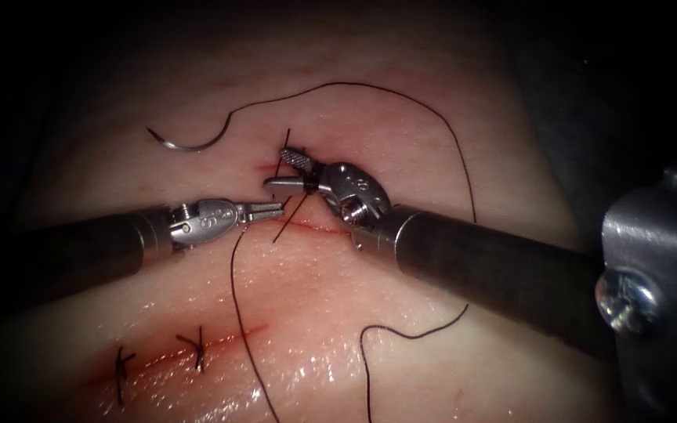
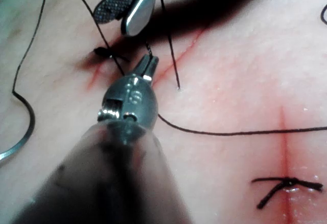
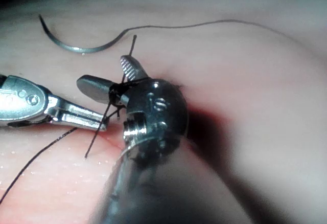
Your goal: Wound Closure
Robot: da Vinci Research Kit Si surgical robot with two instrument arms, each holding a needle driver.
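Lying free on the tissue [image 1: 432, 329], the needle [image 1: 190, 142] rests up and to the left of the knot [image 1: 280, 163], well apart from both tools and not in the flesh; neither tool holds it. Its thread [image 1: 401, 98] runs from its tail in a long arc over the top of the knot and down the right of the cut [image 1: 307, 227].

At the knot two short thread ends [image 1: 291, 215] stick out, one upward and one down across the cut. The right tool [image 1: 295, 171] has its fingers [image 1: 298, 159] spread wide around the strand just beside the knot, one finger above and one below, with the thread wound around them near the hinge. The left tool [image 1: 272, 210], just below and left of the knot, has its fingers [image 1: 264, 210] drawn narrow together; they seem to pinch a strand of thread that falls away below, though I cannot be sure of the grip.

Judging by this, the step is tying another throw. Doing it well means keeping the strand taut with the left tool, closing the open fingers on the short tail to draw it through the loop, and keeping clear of the long thread and the finished stitches [image 1: 197, 345] further down from the knot.
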